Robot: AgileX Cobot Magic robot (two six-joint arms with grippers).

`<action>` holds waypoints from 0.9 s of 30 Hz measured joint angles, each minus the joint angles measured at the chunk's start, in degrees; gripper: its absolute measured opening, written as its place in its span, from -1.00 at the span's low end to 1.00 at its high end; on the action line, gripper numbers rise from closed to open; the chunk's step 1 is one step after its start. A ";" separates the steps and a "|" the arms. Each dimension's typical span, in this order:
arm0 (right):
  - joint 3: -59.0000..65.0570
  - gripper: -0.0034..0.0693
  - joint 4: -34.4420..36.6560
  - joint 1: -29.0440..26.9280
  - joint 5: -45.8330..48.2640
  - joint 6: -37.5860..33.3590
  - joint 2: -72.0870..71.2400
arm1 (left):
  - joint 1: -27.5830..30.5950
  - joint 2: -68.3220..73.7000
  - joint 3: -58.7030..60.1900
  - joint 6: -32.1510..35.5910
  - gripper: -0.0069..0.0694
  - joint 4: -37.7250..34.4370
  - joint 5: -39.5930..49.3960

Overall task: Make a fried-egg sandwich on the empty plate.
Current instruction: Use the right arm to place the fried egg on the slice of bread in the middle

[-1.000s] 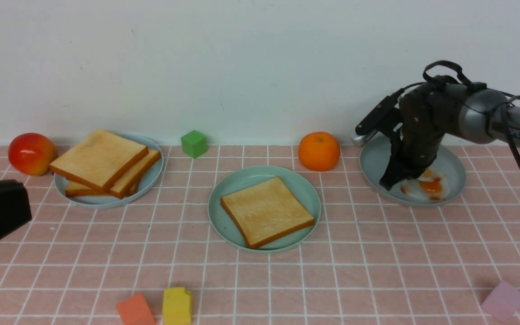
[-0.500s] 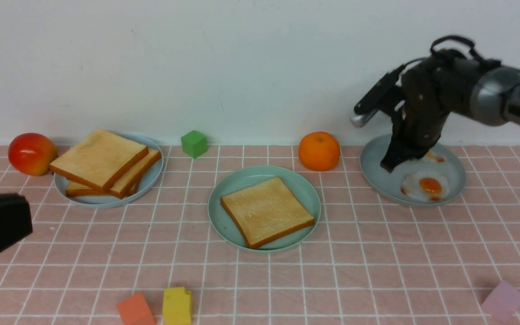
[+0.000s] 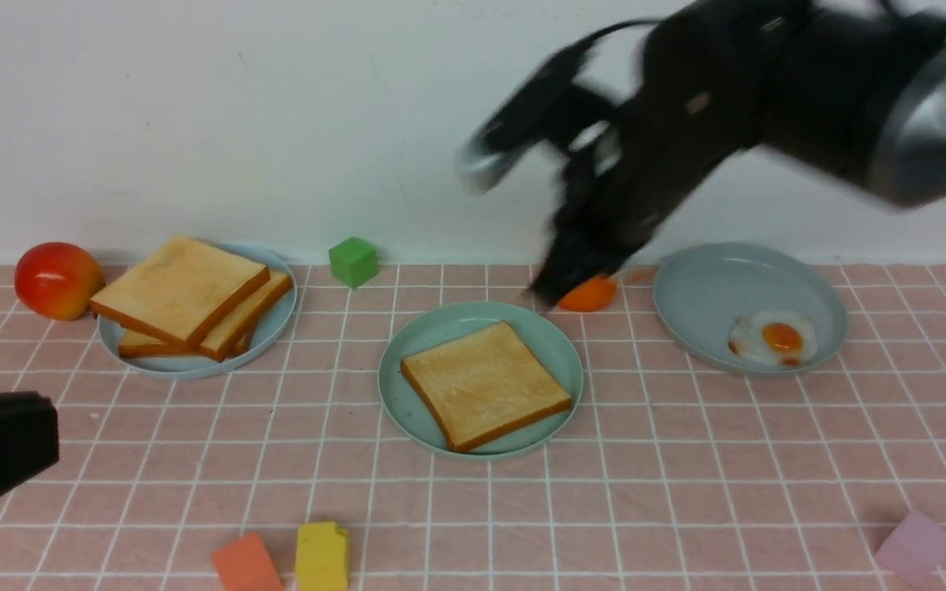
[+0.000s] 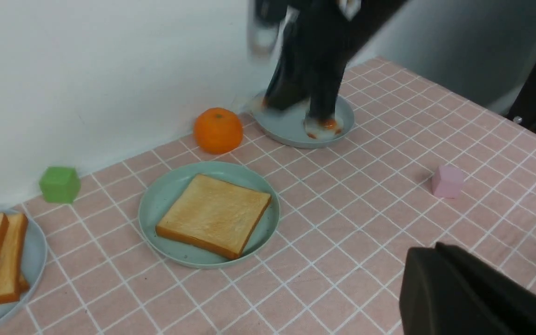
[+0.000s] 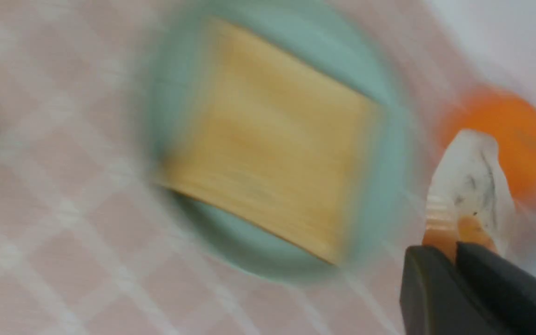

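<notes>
white egg [image 5: 475,186] is pinched in my right gripper [image 5: 454,253], just swung over toward the middle toast [image 3: 485,384], ready to go on; my left gripper [image 3: 38,435] is closed.

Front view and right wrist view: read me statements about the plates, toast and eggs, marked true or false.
1. The mint-green plate holds one toast slice. True.
2. The grey-blue plate is empty. False: a fried egg lies on it.
3. The right claw grips a second egg. True.
4. An egg lies on the toast slice. False: its top is bare.
5. The green cube touches the yellow block. False: the cube stands near the wall, the yellow block at the near edge.
</notes>
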 joint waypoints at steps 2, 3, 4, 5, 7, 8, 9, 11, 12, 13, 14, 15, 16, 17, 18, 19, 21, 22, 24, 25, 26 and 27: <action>1.88 -0.73 -0.04 2.71 -2.94 -0.16 0.85 | 0.00 0.00 0.00 0.00 -0.84 0.40 0.00; 3.15 -0.73 -0.74 4.29 -5.40 -0.16 2.22 | 0.00 0.00 0.00 0.00 -0.84 0.93 0.00; 3.62 -0.73 -1.29 4.82 -6.59 -0.16 2.92 | 0.00 0.00 0.00 0.00 -0.84 1.10 0.00; 4.26 -0.73 -3.12 5.50 -9.02 0.14 4.70 | 0.00 0.00 0.00 0.00 -0.84 1.61 0.00; 4.51 -0.73 -5.33 5.56 -11.18 0.79 6.47 | 0.00 0.00 0.00 0.00 -0.84 1.79 0.06; 4.57 -0.73 -6.71 5.56 -12.19 1.37 7.42 | 0.00 0.00 0.00 0.00 -0.84 1.87 0.21; 4.63 -0.73 -8.42 5.50 -13.39 2.12 8.48 | 0.00 0.00 0.00 0.00 -0.83 1.94 0.47; 4.63 -0.73 -11.57 5.44 -14.35 3.51 10.11 | 0.00 0.00 0.00 0.00 -0.83 1.94 0.75; 4.63 -0.73 -13.86 5.44 -14.41 5.13 11.02 | 0.00 0.00 0.00 0.00 -0.83 1.94 0.91; 4.63 -0.73 -15.09 5.44 -14.41 5.92 11.49 | 0.00 0.00 0.00 0.00 -0.83 1.94 0.98; 4.63 -0.73 -16.10 5.44 -14.41 6.63 11.76 | 0.00 0.00 0.00 -0.02 -0.83 1.94 0.98; 4.68 -0.73 -16.88 5.44 -14.41 7.61 11.97 | 0.00 0.00 0.00 -0.02 -0.83 1.94 1.04; 4.68 -0.73 -17.21 5.44 -14.41 8.00 12.02 | 0.00 0.00 0.00 -0.02 -0.83 1.94 1.05; 4.68 -0.73 -17.49 5.44 -14.48 8.53 12.08 | 0.00 0.00 0.00 -0.02 -0.82 1.94 1.05; 4.68 -0.73 -17.71 5.44 -14.53 8.94 12.08 | 0.00 0.00 0.00 -0.02 -0.82 1.94 1.05; 4.69 -0.73 -17.85 5.44 -14.53 9.18 12.08 | 0.00 0.00 0.00 -0.02 -0.82 1.94 1.05; 4.74 -0.73 -17.99 5.44 -14.59 9.56 12.08 | 0.00 0.00 0.00 -0.02 -0.82 1.94 1.05; 4.74 -0.73 -17.99 5.44 -14.59 9.56 12.08 | 0.00 0.00 0.00 -0.02 -0.82 1.94 1.05; 4.74 -0.73 -17.99 5.38 -14.59 9.99 12.13 | 0.00 0.00 0.00 -0.02 -0.81 1.94 1.05; 4.74 -0.73 -17.99 5.38 -14.59 9.99 12.21 | 0.00 0.00 0.00 -0.02 -0.81 1.94 1.05; 4.74 -0.73 -17.99 5.33 -14.59 10.05 12.51 | 0.00 0.00 0.00 -0.02 -0.81 1.94 1.05; 4.74 -0.72 -17.99 5.25 -14.59 10.10 12.74 | 0.00 0.00 0.00 -0.02 -0.81 1.94 1.05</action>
